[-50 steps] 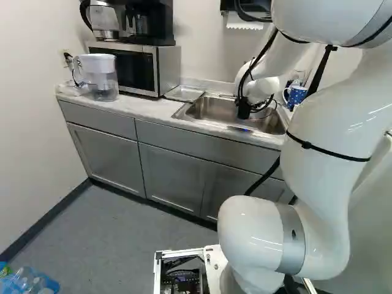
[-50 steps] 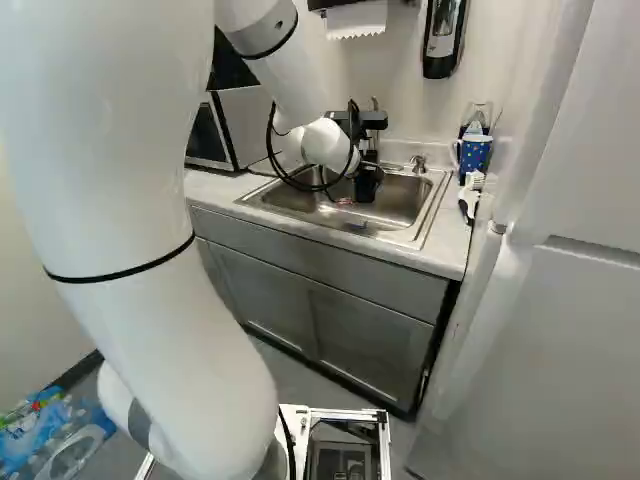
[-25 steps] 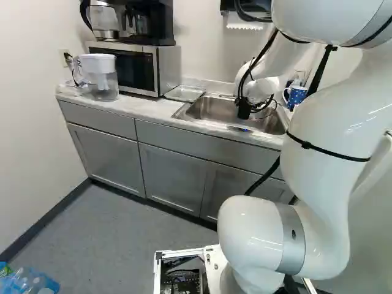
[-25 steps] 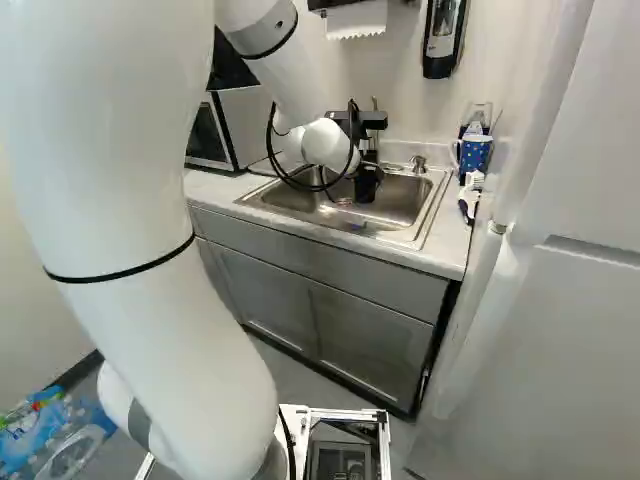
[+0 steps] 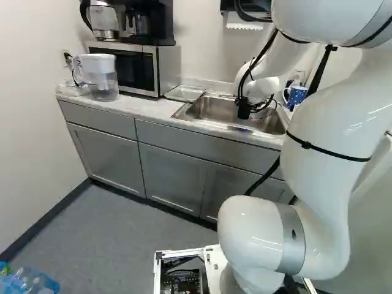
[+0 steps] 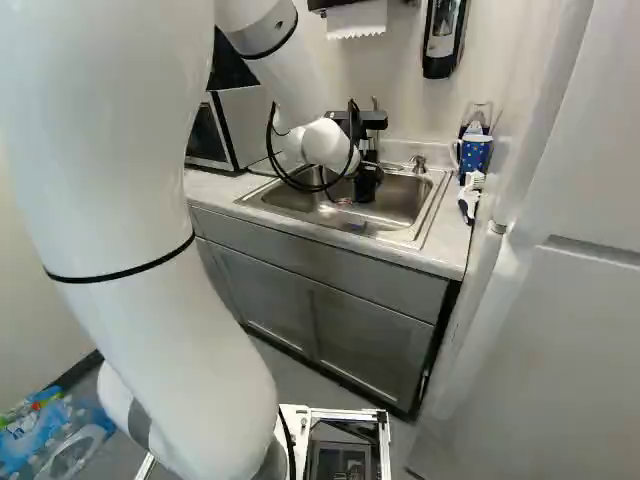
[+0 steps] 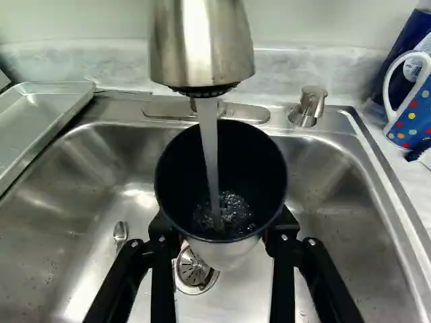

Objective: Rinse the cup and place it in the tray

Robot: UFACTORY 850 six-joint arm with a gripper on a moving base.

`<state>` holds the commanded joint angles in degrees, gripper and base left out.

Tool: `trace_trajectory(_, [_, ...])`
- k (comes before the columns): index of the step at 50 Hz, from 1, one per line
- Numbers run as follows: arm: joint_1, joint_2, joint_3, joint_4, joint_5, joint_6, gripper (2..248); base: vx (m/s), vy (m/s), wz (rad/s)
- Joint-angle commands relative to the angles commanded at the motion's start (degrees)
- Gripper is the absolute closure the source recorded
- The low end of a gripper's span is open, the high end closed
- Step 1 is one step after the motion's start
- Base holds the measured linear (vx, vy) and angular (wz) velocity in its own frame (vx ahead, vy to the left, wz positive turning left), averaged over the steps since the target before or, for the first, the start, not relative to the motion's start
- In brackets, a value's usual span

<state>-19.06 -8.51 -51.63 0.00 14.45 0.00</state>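
Reference landmark: microwave (image 5: 138, 70), set on counter (image 5: 128, 106). Directions per base views. Stacked on top of microwave: kettle (image 5: 103, 21) and coffee maker (image 5: 150, 24). Just left of microwave: clear pitcher (image 5: 101, 76) with white lid. Right of microwave, wall-mounted: paper towel (image 6: 357, 18); farther right, wall dispenser (image 6: 442, 35). Well to right of microwave, at counter level: blue dotted mug (image 6: 473, 153). Beneath microwave level: grey cabinets (image 5: 174, 177); lower, on floor: bottles (image 5: 29, 282).
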Motion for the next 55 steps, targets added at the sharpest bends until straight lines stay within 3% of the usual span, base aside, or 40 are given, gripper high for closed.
trace_trajectory(55, [0.00,0.00,0.00,0.00,0.00,0.00,124,0.000,0.000,0.000])
